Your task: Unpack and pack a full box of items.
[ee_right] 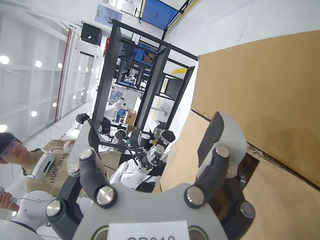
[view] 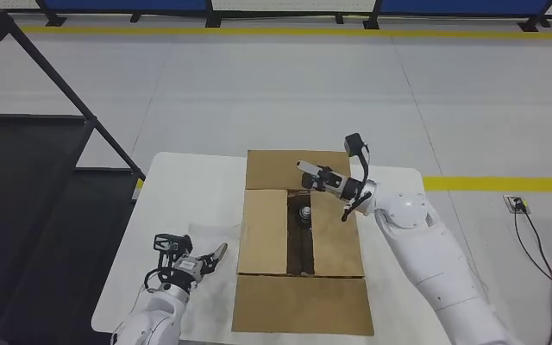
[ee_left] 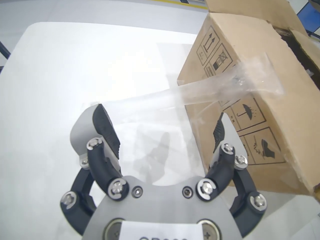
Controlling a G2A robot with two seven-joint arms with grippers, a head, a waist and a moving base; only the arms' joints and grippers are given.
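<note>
A brown cardboard box (view: 263,231) stands on the white table (view: 185,194), its front and rear flaps folded out and a dark slit open down the middle. Inside the slit a dark bottle-like item (view: 304,212) shows. A strip of clear tape (ee_left: 225,82) hangs off the box's side toward the table. My left gripper (view: 194,255) is open near the table's front left, beside the box wall (ee_left: 252,106), with nothing between its fingers (ee_left: 106,128). My right gripper (view: 313,173) is open above the far end of the box, over the rear flap (ee_right: 270,76).
A black metal frame (view: 65,95) stands left of the table. Bare tabletop lies left of the box. A grey floor with a yellow line (view: 483,183) lies beyond the table.
</note>
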